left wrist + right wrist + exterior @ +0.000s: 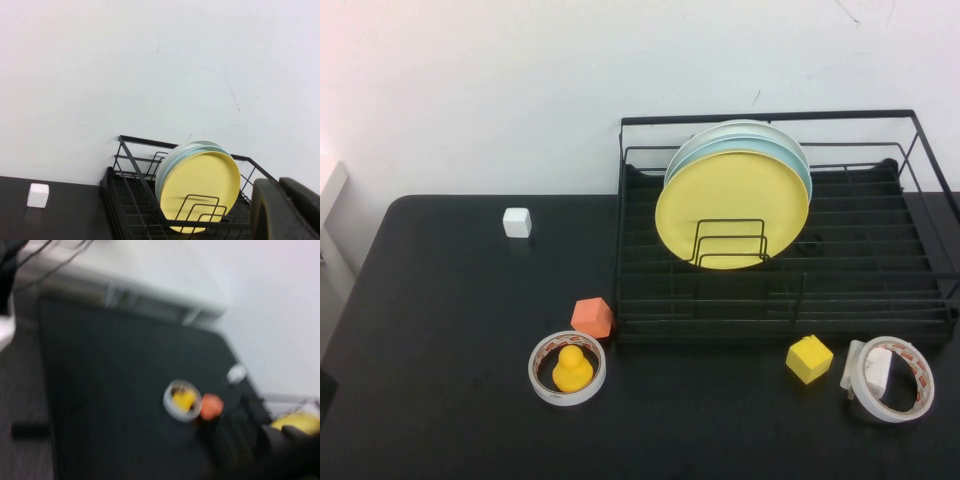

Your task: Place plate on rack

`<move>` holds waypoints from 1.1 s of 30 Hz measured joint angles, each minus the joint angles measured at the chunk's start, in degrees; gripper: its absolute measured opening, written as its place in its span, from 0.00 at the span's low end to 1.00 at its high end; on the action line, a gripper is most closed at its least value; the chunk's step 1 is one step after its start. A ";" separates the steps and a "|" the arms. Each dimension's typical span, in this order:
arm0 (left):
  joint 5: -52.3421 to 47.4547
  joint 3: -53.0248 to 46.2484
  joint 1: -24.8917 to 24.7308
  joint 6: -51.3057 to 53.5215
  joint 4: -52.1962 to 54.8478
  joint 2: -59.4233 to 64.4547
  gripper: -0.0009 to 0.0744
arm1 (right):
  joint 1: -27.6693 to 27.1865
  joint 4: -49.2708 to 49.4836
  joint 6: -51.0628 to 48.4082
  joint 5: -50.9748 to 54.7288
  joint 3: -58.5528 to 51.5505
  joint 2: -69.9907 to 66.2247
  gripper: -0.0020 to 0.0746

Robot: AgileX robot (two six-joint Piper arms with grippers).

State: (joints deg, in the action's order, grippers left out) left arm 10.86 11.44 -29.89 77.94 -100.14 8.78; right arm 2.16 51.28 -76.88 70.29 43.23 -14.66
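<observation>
plate (732,207) upright in rack (880,255), 1 o'clock | left gripper (285,210) raised, grip unclear | right gripper (290,450) raised, grip unclear

Neither arm is showing up in the high view. The left gripper (285,210) is peeking in at a corner of its wrist view, mostly cut off. The right gripper (290,452) is just a dark smear, whole view's blurring out. Yellow plate (732,208) is hiding most of the two plates behind it.
</observation>
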 joint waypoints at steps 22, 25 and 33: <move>0.13 0.00 0.00 0.20 0.00 0.00 0.01 | 0.00 -34.53 36.40 -46.30 -17.97 6.58 0.03; 0.13 0.00 0.00 0.20 0.00 0.00 0.01 | 0.00 -49.98 60.94 -50.70 -26.83 11.95 0.03; 0.13 0.00 0.00 0.20 0.00 0.00 0.01 | 0.00 -69.82 94.17 -48.35 -39.62 15.35 0.03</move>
State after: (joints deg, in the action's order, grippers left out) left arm 10.98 11.44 -29.89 78.15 -100.14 8.78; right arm 2.16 -18.55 17.29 21.94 3.61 0.69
